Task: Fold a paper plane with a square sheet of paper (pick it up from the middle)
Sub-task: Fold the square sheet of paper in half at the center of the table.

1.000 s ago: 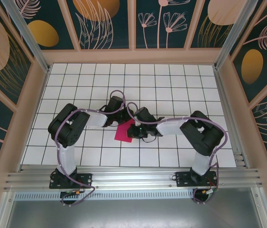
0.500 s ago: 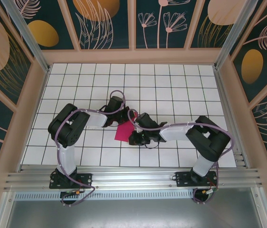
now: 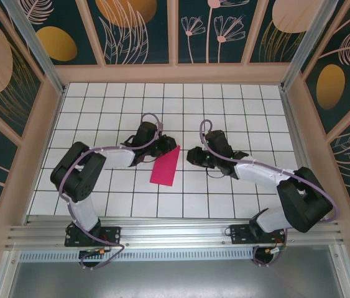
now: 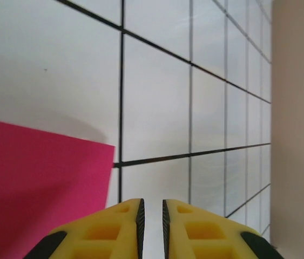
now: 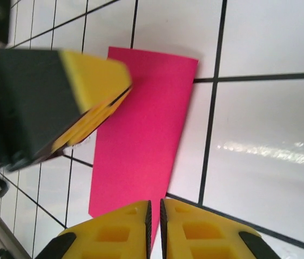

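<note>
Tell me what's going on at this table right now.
A folding job is under way. The pink paper, a narrow rectangle so far, lies flat on the grid table. Neither claw holds it: the left claw sits at its far corner, the right claw is off to the side, apart from it. Both are nearly closed and empty.

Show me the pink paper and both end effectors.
pink paper [image 3: 165,166], top view, middle of the sheet.
left end effector [image 4: 152,203], left wrist view, between fingertips.
right end effector [image 5: 155,204], right wrist view, between fingertips.
</note>
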Available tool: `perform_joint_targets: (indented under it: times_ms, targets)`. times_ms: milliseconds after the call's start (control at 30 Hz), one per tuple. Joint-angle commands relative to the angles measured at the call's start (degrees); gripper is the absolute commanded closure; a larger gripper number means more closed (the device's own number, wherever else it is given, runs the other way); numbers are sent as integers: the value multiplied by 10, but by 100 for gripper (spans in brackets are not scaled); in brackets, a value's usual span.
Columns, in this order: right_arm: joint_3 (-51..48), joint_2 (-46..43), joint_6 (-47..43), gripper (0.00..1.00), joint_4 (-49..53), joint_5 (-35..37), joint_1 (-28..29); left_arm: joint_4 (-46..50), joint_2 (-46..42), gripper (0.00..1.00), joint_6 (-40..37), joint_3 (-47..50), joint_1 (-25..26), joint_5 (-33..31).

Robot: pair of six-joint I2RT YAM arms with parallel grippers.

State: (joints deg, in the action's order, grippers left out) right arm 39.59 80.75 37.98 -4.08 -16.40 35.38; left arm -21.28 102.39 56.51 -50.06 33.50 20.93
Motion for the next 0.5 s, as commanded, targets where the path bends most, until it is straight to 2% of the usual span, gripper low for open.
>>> perform_joint_targets:
  times_ms: [0, 267, 467]
  targets:
    - [29, 23, -22, 84, 1, -15, -9, -6, -36, 81, 22, 46, 14, -6]
    - [106, 130, -59, 86, 13, -69, 5, 25, -110, 88, 62, 131, 66, -59]
    - [142, 196, -72, 88, 23, -100, 28, 29, -110, 91, 87, 157, 106, -64]
